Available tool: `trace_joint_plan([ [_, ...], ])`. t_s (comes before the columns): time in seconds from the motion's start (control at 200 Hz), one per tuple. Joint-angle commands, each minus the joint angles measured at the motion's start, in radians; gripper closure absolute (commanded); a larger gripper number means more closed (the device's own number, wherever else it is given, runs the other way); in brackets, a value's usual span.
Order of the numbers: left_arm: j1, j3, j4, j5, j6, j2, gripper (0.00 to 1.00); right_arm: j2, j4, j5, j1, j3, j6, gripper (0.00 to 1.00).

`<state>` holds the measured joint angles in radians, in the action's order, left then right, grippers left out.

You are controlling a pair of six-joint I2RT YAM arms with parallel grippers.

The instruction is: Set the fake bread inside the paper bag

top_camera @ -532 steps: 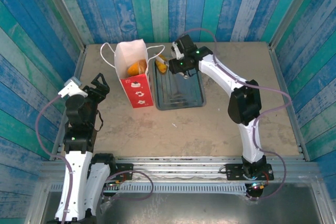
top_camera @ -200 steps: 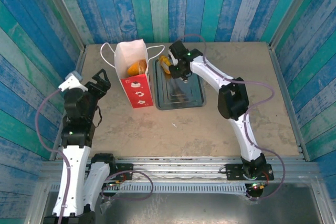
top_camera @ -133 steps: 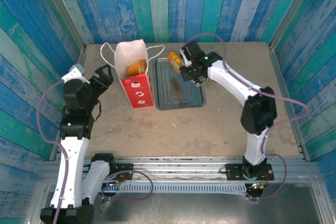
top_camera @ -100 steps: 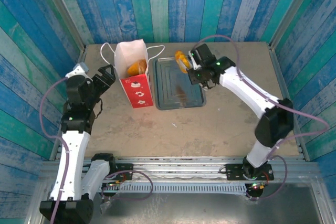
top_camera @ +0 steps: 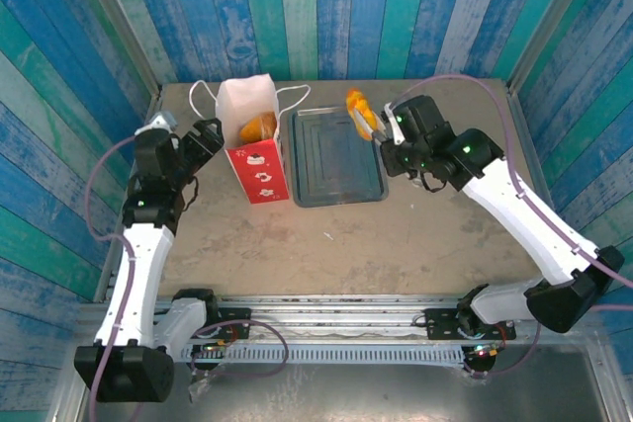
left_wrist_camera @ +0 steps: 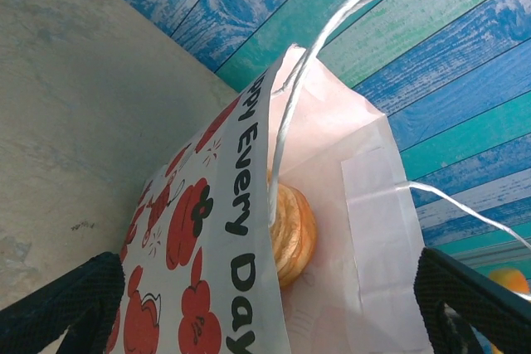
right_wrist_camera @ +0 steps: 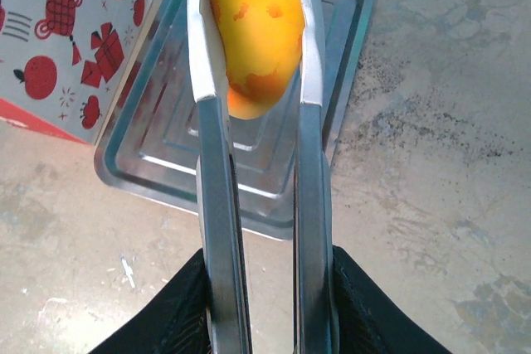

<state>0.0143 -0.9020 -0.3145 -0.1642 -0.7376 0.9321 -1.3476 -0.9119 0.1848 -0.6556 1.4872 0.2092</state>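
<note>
**Way to the bag's mouth is open from above; its flanks are crowded**

The paper bag point(top_camera: 253, 145) stands upright on the worktop point(top_camera: 415, 234) with its mouth open to the top, though pastries point(left_wrist_camera: 290, 234) take up part of the inside. Its cord handles point(left_wrist_camera: 307, 80) stick out on both sides (thin, easy to snag). My left tool point(top_camera: 203, 135), jaws spread wide, sits just beside the bag's left face. The tray point(top_camera: 331, 160) next to the bag lies low and bare. My right tool point(top_camera: 366, 118), clamped on a yellow-orange fruit point(right_wrist_camera: 253, 31), hangs over the tray's far right corner; open air separates it from the bag. Plank walls point(top_camera: 297, 7) close off the back and sides.
</note>
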Motion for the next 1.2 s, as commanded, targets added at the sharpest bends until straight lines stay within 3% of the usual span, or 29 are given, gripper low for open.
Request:
trace_joint_plan([
  [0.0, 0.005, 0.000, 0.055, -0.027, 0.006, 0.030, 0.10, 0.024, -0.038, 0.050, -0.027, 0.082, -0.008, 0.65],
  [0.316, 0.004, 0.038, 0.156, -0.064, -0.020, 0.085, 0.29, -0.115, -0.086, 0.105, -0.162, 0.408, -0.071, 0.65],
  [0.611, 0.004, 0.055, 0.169, -0.052, -0.033, 0.077, 0.50, -0.361, -0.111, 0.038, -0.270, 0.712, -0.153, 0.64],
  [0.892, 0.004, 0.071, 0.175, -0.050, -0.046, 0.065, 0.65, -0.560, -0.129, -0.041, -0.294, 0.894, -0.187, 0.64],
  [1.197, 0.004, 0.082, 0.178, -0.049, -0.048, 0.060, 0.77, -0.681, -0.135, -0.067, -0.293, 0.960, -0.217, 0.64],
])
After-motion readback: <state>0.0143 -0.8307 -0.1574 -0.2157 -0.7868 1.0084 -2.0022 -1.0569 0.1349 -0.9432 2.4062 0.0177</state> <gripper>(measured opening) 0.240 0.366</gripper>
